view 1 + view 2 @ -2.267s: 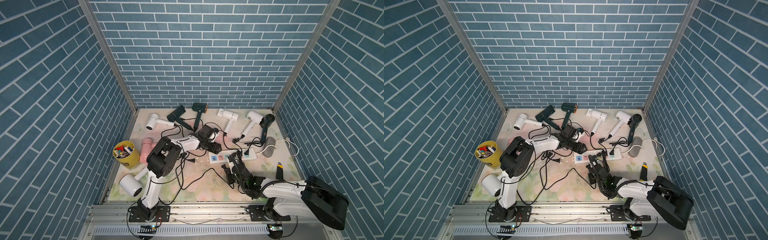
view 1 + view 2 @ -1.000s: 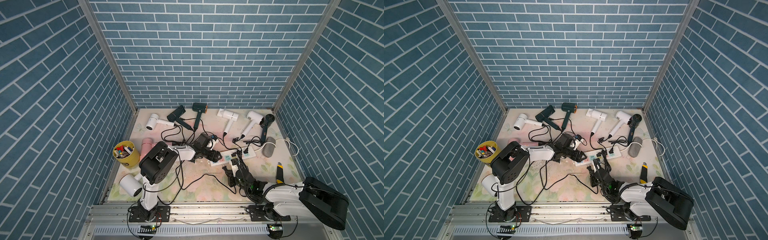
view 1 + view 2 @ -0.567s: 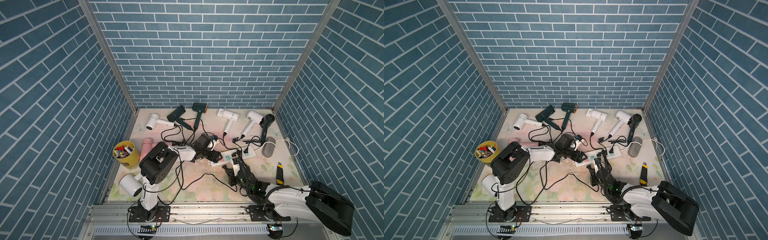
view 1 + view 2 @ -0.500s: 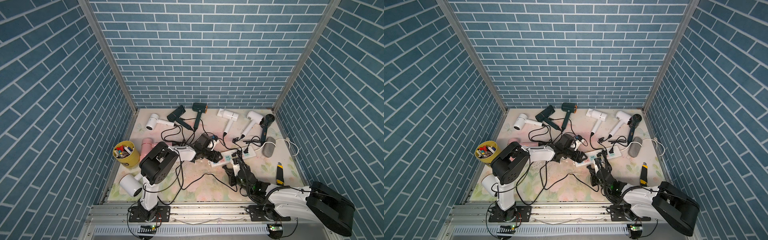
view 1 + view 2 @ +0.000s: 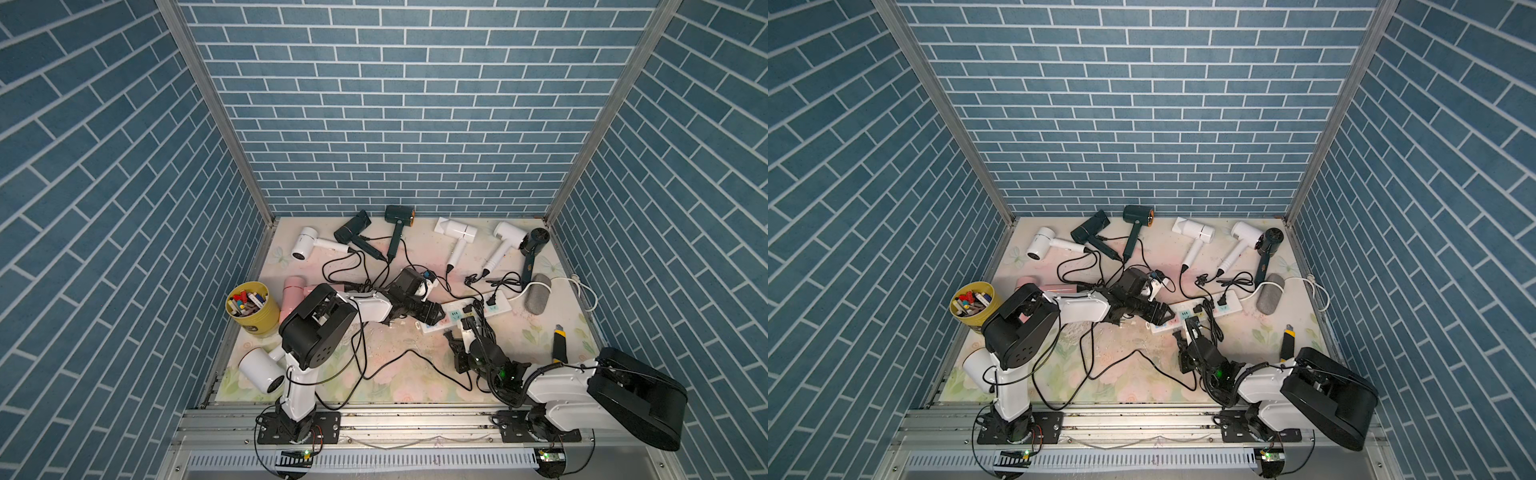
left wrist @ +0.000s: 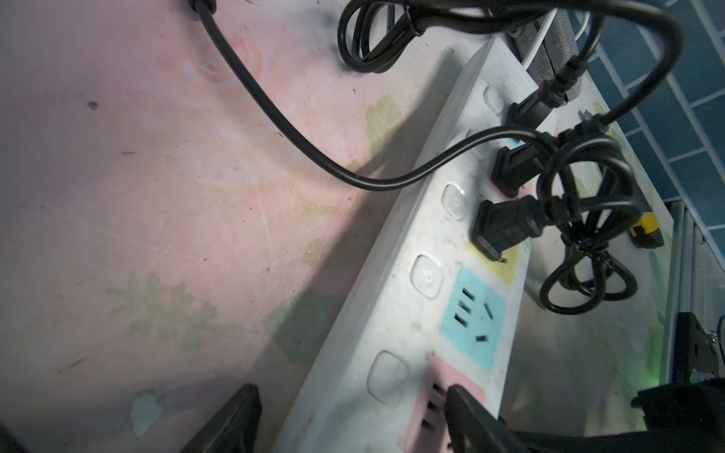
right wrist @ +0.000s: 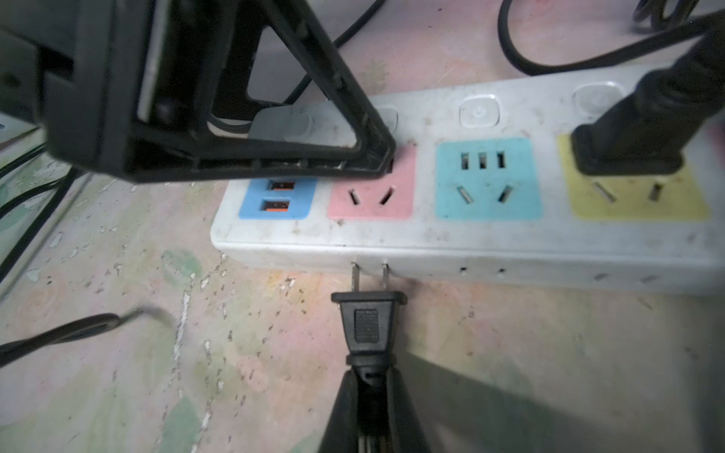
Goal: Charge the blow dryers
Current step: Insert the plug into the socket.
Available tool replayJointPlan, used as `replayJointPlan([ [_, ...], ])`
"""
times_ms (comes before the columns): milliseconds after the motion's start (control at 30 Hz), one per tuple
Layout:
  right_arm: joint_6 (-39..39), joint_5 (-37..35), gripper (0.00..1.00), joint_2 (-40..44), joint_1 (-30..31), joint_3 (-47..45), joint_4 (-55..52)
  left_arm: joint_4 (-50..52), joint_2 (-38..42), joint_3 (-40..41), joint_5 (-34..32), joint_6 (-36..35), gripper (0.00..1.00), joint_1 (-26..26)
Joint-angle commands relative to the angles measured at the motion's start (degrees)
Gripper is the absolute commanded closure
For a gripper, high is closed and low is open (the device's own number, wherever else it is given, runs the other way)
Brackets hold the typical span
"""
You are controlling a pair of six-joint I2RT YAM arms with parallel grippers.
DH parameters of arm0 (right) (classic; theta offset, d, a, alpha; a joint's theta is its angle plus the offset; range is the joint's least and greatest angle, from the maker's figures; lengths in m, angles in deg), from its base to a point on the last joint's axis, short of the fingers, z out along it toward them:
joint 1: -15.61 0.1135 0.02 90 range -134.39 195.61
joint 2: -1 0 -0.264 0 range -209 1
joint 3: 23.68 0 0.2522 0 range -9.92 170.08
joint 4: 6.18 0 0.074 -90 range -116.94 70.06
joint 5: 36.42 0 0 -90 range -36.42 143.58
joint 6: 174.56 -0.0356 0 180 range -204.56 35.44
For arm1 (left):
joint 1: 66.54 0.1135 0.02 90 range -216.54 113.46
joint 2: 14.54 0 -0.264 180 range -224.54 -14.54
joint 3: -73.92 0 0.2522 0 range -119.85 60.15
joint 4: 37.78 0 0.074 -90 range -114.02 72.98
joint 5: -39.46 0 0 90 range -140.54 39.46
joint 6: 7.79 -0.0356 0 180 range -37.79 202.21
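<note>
Several blow dryers lie along the back of the mat, among them a white one (image 5: 307, 245), a dark green one (image 5: 397, 224) and a navy one (image 5: 534, 245). A pink one (image 5: 293, 291) lies by my left arm. My right gripper (image 7: 370, 376) is shut on a black plug (image 7: 368, 321), whose two prongs touch the side wall of the white power strip (image 7: 470, 239) below its pink socket. My left gripper (image 6: 351, 392) is open astride the strip's end (image 6: 396, 313), one finger on the pink socket and the other on the mat. Three plugs (image 6: 506, 227) sit in sockets further along.
A yellow cup of pens (image 5: 249, 307) stands at the left edge, with a white dryer (image 5: 262, 370) in front of it. A grey fuzzy roll (image 5: 538, 293) and a yellow-black utility knife (image 5: 559, 345) lie at the right. Black cords (image 5: 374, 365) loop across the mat.
My left gripper came down onto the strip's end and has held still since. My right gripper carried the plug forward to the strip's side.
</note>
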Motion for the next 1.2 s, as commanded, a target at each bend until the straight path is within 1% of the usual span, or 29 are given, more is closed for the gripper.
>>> replayJointPlan([
  [0, -2.5, -2.9, 1.00, -1.8, -0.2, 1.9, 2.6, 3.4, -1.1, 2.8, 2.2, 0.6, 0.21, -1.5],
  [267, -2.4, -3.6, 1.00, 2.1, -0.6, 3.3, -1.4, 2.9, -2.4, 3.9, 2.2, -0.3, 0.24, -2.6],
  [533, -2.5, -1.9, 1.00, 6.1, -3.5, 5.2, -7.4, 4.6, -3.1, 3.6, 1.1, -2.1, 0.26, -3.8],
  [967, -2.2, 3.1, 1.00, 0.4, -7.5, 8.3, -6.6, 5.0, -3.6, 3.8, 1.2, -2.9, 0.27, -4.5],
  [1167, -0.8, 5.2, 1.00, -0.5, -8.3, 11.0, -8.6, 5.5, -2.0, 3.9, 0.2, -2.9, 0.27, -4.4],
])
